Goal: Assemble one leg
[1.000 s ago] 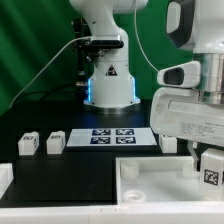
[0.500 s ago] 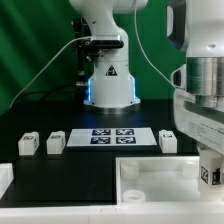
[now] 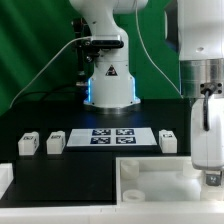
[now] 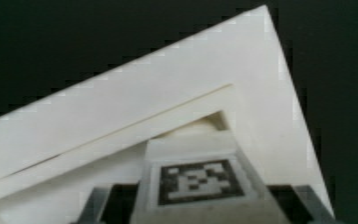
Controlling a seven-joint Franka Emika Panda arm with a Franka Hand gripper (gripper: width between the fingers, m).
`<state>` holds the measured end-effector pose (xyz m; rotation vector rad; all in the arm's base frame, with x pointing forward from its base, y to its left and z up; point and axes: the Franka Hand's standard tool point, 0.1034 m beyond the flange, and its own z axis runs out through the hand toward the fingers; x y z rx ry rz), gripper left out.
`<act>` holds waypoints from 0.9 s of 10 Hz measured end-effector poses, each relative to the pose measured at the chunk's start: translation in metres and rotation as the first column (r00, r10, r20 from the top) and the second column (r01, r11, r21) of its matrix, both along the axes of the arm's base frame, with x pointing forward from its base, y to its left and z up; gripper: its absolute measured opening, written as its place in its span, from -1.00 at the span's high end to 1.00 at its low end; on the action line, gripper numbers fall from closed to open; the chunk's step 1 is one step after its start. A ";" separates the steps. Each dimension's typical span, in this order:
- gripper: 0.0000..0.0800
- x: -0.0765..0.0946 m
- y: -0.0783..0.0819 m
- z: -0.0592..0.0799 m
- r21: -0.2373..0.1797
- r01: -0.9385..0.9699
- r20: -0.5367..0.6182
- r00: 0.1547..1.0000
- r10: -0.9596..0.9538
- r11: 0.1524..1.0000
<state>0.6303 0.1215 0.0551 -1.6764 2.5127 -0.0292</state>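
Observation:
My gripper (image 3: 211, 174) hangs at the exterior view's right, shut on one white leg (image 3: 211, 179) with a black-and-white marker. It holds the leg standing in the right corner of the white tabletop (image 3: 150, 186). In the wrist view the leg (image 4: 197, 176) sits between the dark fingers (image 4: 108, 204), in a corner of the tabletop (image 4: 158, 100). Three more legs stand on the black table: two at the left (image 3: 27, 144) (image 3: 55, 142) and one at the right (image 3: 168, 141).
The marker board (image 3: 120, 136) lies flat between the loose legs. The arm's white base (image 3: 108, 75) stands behind it with cables to its left. A white piece (image 3: 4, 178) shows at the left edge.
The hand has turned about its vertical axis. The held leg has stayed at the same height.

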 end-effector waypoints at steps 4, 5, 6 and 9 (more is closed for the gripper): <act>-0.53 0.000 0.000 0.000 -0.004 -0.035 0.001 0.999 0.035 0.999; -0.53 0.000 0.000 0.000 -0.004 -0.035 0.001 0.999 0.035 0.999; -0.60 0.000 0.002 0.002 -0.004 -0.037 0.012 0.999 0.037 0.999; -0.62 -0.004 0.012 0.025 0.008 -0.047 0.076 0.996 0.046 0.999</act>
